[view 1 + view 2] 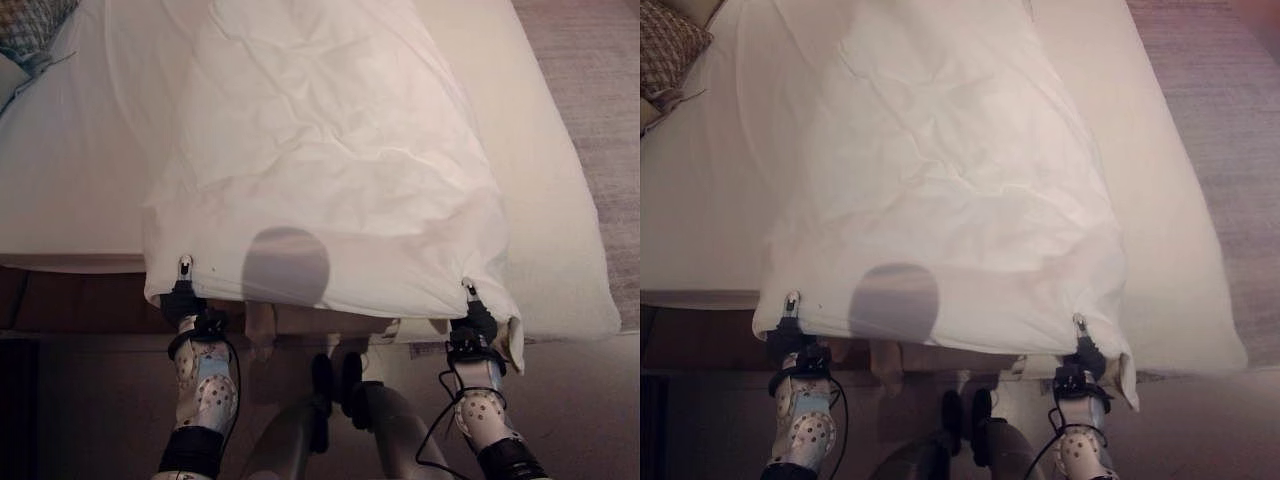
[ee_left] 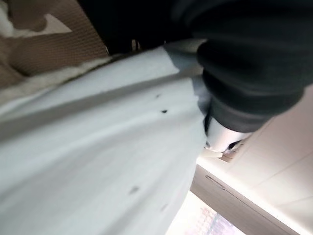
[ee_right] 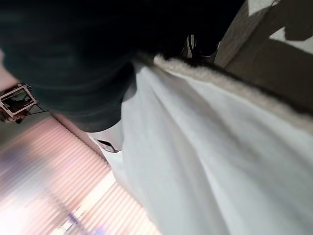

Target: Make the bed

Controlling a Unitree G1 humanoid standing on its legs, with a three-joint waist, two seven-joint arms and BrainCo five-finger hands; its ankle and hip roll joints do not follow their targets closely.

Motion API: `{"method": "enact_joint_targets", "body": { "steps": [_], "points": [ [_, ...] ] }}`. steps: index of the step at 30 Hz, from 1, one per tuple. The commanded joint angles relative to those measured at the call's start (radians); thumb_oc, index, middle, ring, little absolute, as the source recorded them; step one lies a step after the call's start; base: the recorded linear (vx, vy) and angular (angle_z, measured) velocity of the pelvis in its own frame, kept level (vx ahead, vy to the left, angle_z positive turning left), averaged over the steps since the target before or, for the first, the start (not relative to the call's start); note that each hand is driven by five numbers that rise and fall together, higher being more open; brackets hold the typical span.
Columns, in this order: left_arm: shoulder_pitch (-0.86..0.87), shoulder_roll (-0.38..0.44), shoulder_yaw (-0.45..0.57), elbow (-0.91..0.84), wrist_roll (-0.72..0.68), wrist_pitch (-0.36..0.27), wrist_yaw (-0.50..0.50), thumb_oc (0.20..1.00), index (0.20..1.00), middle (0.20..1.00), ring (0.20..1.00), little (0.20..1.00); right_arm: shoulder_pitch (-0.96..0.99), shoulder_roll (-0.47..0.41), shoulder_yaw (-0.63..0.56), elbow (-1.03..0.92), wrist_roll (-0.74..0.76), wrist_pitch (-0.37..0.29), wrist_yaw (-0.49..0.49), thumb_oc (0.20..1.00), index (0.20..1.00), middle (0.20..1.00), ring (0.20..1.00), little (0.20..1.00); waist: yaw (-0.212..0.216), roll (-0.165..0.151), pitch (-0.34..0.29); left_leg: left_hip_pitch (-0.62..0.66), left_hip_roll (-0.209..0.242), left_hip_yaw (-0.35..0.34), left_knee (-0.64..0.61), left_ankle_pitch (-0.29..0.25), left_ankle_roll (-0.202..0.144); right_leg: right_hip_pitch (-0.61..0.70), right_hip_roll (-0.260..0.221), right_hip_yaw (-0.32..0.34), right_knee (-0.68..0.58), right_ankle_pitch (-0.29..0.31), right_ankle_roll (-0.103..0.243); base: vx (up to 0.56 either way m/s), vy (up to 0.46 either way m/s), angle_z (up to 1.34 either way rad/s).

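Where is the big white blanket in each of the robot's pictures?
Left eye view: the white blanket runs down the middle of the bed.
Right eye view: the same, in the middle.
Left wrist view: it spreads pale beside the left robot hand.
Right wrist view: it spreads beside the right robot hand.
Shared landmark: the blanket's near edge, one robot hand at each corner.

A patterned cushion (image 1: pixel 668 48) with a criss-cross weave sits at the far left corner, up at the top of the head views. A grey carpet (image 1: pixel 600 110) with fine lines runs along the right side. In the left wrist view there is a pale ceiling (image 2: pixel 288 161) with a long beam across it, and in the right wrist view there are window blinds (image 3: pixel 54 196) with bright light coming through the slats.
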Motion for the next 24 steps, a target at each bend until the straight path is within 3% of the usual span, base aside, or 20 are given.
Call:
{"method": "enact_joint_targets", "body": {
  "steps": [1, 3, 5, 8, 9, 10, 12, 14, 15, 16, 17, 18, 19, 20, 21, 22, 23, 24],
  "points": [
    [-0.017, 0.031, 0.086, -0.096, -0.013, -0.071, -0.023, 0.2, 0.2, 0.2, 0.2, 0.2, 0.024, -0.111, -0.14, -0.028, -0.037, -0.085, -0.042, 0.2, 0.2, 0.2, 0.2, 0.2, 0.009, 0.04, -0.032, -0.072, 0.029, -0.006, 0.14, -0.007, -0.146, 0.071, -0.037, 0.011, -0.125, 0.071, 0.121, -0.04, -0.082, 0.31],
    [-0.011, 0.021, 0.084, -0.094, -0.017, -0.065, -0.021, 0.2, 0.2, 0.2, 0.2, 0.2, 0.013, -0.124, -0.136, -0.013, -0.051, -0.081, -0.046, 0.2, 0.2, 0.2, 0.2, 0.2, 0.01, 0.039, -0.037, -0.068, 0.068, -0.005, 0.146, -0.022, -0.143, 0.076, -0.052, 0.004, -0.119, 0.067, 0.121, -0.02, -0.057, 0.45],
    [0.006, 0.021, 0.084, -0.104, -0.001, -0.059, -0.015, 0.2, 0.2, 0.2, 0.2, 0.2, -0.003, -0.121, -0.117, -0.001, -0.046, -0.078, -0.038, 0.2, 0.2, 0.2, 0.2, 0.2, 0.023, 0.028, -0.042, -0.056, 0.12, -0.061, 0.122, -0.016, -0.137, 0.077, -0.058, 0.018, -0.104, 0.058, 0.12, 0.0, 0.006, 0.37],
    [0.011, 0.03, 0.1, -0.124, 0.016, -0.074, 0.0, 0.2, 0.2, 0.2, 0.2, 0.2, -0.01, -0.125, -0.08, 0.002, -0.06, -0.073, -0.031, 0.2, 0.2, 0.2, 0.2, 0.2, 0.041, 0.011, -0.05, -0.045, 0.206, -0.192, 0.024, 0.049, -0.145, 0.045, -0.073, 0.054, -0.066, 0.047, 0.122, -0.02, 0.073, -0.01],
    [0.011, 0.03, 0.1, -0.124, 0.016, -0.074, 0.001, 0.2, 0.2, 0.2, 0.2, 0.2, -0.011, -0.125, -0.08, 0.002, -0.06, -0.073, -0.03, 0.2, 0.2, 0.2, 0.2, 0.2, 0.04, 0.011, -0.053, -0.048, 0.205, -0.193, 0.02, 0.054, -0.146, 0.041, -0.073, 0.053, -0.067, 0.05, 0.122, -0.03, 0.226, -0.14],
    [0.001, 0.038, 0.093, -0.126, 0.025, -0.08, 0.005, 0.2, 0.2, 0.2, 0.2, 0.2, -0.009, -0.122, -0.069, 0.012, -0.055, -0.072, -0.031, 0.2, 0.2, 0.2, 0.2, 0.2, 0.041, 0.016, -0.058, -0.032, 0.292, -0.21, -0.045, 0.114, -0.155, 0.022, -0.099, 0.06, -0.022, 0.037, 0.129, -0.01, 0.31, -0.1],
    [-0.009, 0.052, 0.088, -0.127, 0.03, -0.08, 0.007, 0.2, 0.2, 0.2, 0.2, 0.2, -0.01, -0.121, -0.08, 0.024, -0.059, -0.076, -0.045, 0.2, 0.2, 0.2, 0.2, 0.2, 0.046, 0.024, -0.072, -0.006, 0.358, -0.225, -0.133, 0.182, -0.183, 0.014, -0.13, 0.066, 0.003, 0.024, 0.151, 0.02, 0.381, -0.06],
    [-0.007, 0.059, 0.082, -0.13, 0.032, -0.079, 0.002, 0.2, 0.2, 0.2, 0.2, 0.2, -0.01, -0.119, -0.079, 0.026, -0.057, -0.073, -0.048, 0.2, 0.2, 0.2, 0.2, 0.2, 0.048, 0.03, -0.075, 0.011, 0.37, -0.23, -0.166, 0.194, -0.197, 0.014, -0.142, 0.063, 0.009, 0.024, 0.161, 0.01, 0.286, 0.08],
    [-0.012, 0.067, 0.08, -0.125, 0.033, -0.079, 0.003, 0.2, 0.2, 0.2, 0.2, 0.2, -0.011, -0.114, -0.079, 0.024, -0.062, -0.075, -0.055, 0.2, 0.2, 0.2, 0.2, 0.2, 0.05, 0.034, -0.076, 0.019, 0.372, -0.225, -0.182, 0.196, -0.208, 0.015, -0.159, 0.06, 0.006, 0.036, 0.175, -0.06, 0.674, 0.07],
    [-0.019, 0.085, 0.071, -0.125, 0.036, -0.089, -0.006, 0.2, 0.2, 0.2, 0.2, 0.2, -0.014, -0.108, -0.065, 0.013, -0.079, -0.062, -0.056, 0.2, 0.2, 0.2, 0.2, 0.2, 0.045, 0.033, -0.077, 0.001, 0.333, -0.208, -0.12, 0.122, -0.203, 0.018, -0.214, 0.07, -0.034, 0.1, 0.216, -0.06, 0.551, 0.0],
    [-0.019, 0.085, 0.071, -0.125, 0.036, -0.089, -0.006, 0.2, 0.2, 0.2, 0.2, 0.2, -0.015, -0.108, -0.065, 0.013, -0.079, -0.062, -0.056, 0.2, 0.2, 0.2, 0.2, 0.2, 0.045, 0.032, -0.079, -0.004, 0.331, -0.208, -0.112, 0.119, -0.201, 0.017, -0.215, 0.072, -0.036, 0.101, 0.217, -0.08, 0.785, 0.0],
    [-0.036, 0.109, 0.047, -0.132, 0.026, -0.085, -0.014, 0.2, 0.2, 0.2, 0.2, 0.2, 0.002, -0.09, -0.069, -0.013, -0.071, -0.063, -0.053, 0.2, 0.2, 0.2, 0.2, 0.2, 0.039, 0.011, -0.068, -0.029, 0.276, -0.193, -0.043, 0.05, -0.195, 0.079, -0.275, 0.087, -0.166, 0.174, 0.249, -0.05, 0.634, -0.02],
    [-0.052, 0.121, 0.02, -0.122, 0.058, -0.072, -0.011, 0.2, 0.2, 0.2, 0.2, 0.2, 0.014, -0.084, -0.088, -0.013, -0.089, -0.066, -0.07, 0.2, 0.2, 0.2, 0.2, 0.2, 0.028, 0.004, -0.062, -0.089, 0.215, -0.139, 0.093, 0.014, -0.192, 0.123, -0.332, 0.073, -0.24, 0.257, 0.261, -0.02, 0.866, 0.21],
    [-0.058, 0.132, 0.005, -0.126, 0.082, -0.07, -0.012, 0.2, 0.2, 0.2, 0.2, 0.2, 0.015, -0.08, -0.088, -0.018, -0.093, -0.066, -0.07, 0.2, 0.2, 0.2, 0.2, 0.2, 0.02, 0.009, -0.064, -0.093, 0.184, -0.139, 0.121, -0.029, -0.168, 0.133, -0.362, 0.079, -0.267, 0.308, 0.269, 0.03, 0.727, 0.61],
    [-0.047, 0.132, 0.008, -0.124, 0.087, -0.078, -0.015, 0.2, 0.2, 0.2, 0.2, 0.2, 0.017, -0.073, -0.084, -0.011, -0.096, -0.056, -0.066, 0.2, 0.2, 0.2, 0.2, 0.2, 0.016, 0.007, -0.067, -0.092, 0.147, -0.124, 0.152, -0.061, -0.145, 0.135, -0.399, 0.087, -0.313, 0.396, 0.27, 0.08, 0.718, 0.75],
    [-0.034, 0.142, 0.025, -0.13, 0.077, -0.086, -0.022, 0.2, 0.2, 0.2, 0.2, 0.2, 0.018, -0.07, -0.082, -0.008, -0.101, -0.049, -0.058, 0.2, 0.2, 0.2, 0.2, 0.2, 0.021, 0.006, -0.069, -0.083, 0.141, -0.099, 0.159, -0.079, -0.133, 0.132, -0.408, 0.059, -0.346, 0.427, 0.259, 0.05, 0.485, 0.46],
    [-0.035, 0.142, 0.025, -0.13, 0.077, -0.086, -0.022, 0.2, 0.2, 0.2, 0.2, 0.2, 0.017, -0.069, -0.082, -0.008, -0.101, -0.049, -0.058, 0.2, 0.2, 0.2, 0.2, 0.2, 0.02, 0.004, -0.071, -0.086, 0.138, -0.099, 0.157, -0.075, -0.132, 0.129, -0.411, 0.06, -0.348, 0.43, 0.26, 0.1, 0.608, -0.24],
    [-0.007, 0.152, 0.036, -0.13, 0.083, -0.076, -0.032, 0.2, 0.2, 0.2, 0.2, 0.2, 0.013, -0.056, -0.066, 0.015, -0.094, -0.046, -0.043, 0.2, 0.2, 0.2, 0.2, 0.2, 0.028, 0.011, -0.074, -0.065, 0.118, -0.084, 0.149, -0.081, -0.107, 0.131, -0.348, 0.044, -0.309, 0.34, 0.232, 0.07, 0.383, -0.51]
  ]
}}
